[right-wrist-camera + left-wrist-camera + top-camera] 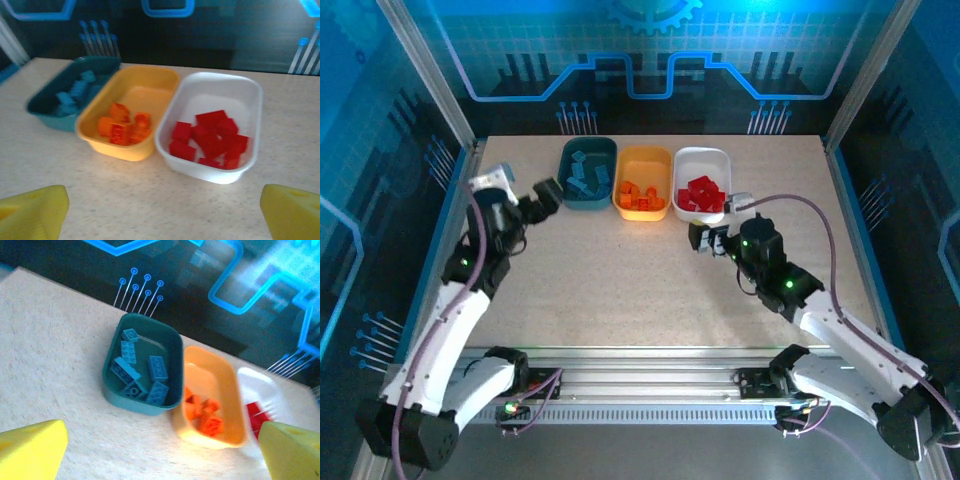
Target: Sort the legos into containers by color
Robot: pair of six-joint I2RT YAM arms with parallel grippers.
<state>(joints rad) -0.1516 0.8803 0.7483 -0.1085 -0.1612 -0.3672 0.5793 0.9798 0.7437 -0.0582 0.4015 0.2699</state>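
Both tools stand with fingers wide apart and nothing between them. The left tool (538, 200) hangs in the left half of the top view, just left of the teal tray (127, 401). The right tool (711, 242) is just below the white tray (210, 176). The three trays sit side by side in the upper middle of the desk (620, 290): teal, then the yellow tray (117, 150), then white, their rims touching or nearly so. The blue bricks (129, 351) lie in the teal one, the orange bricks (120, 129) are bunched in the yellow one, and the red bricks (210, 136) are heaped in the white one. I see no brick loose on the desk, so the sorting looks done to me. The bricks are small, glossy, studded blocks. I'd judge them light, hard and stiff, a bit slick, and best pinched across two flat side walls rather than over the studs
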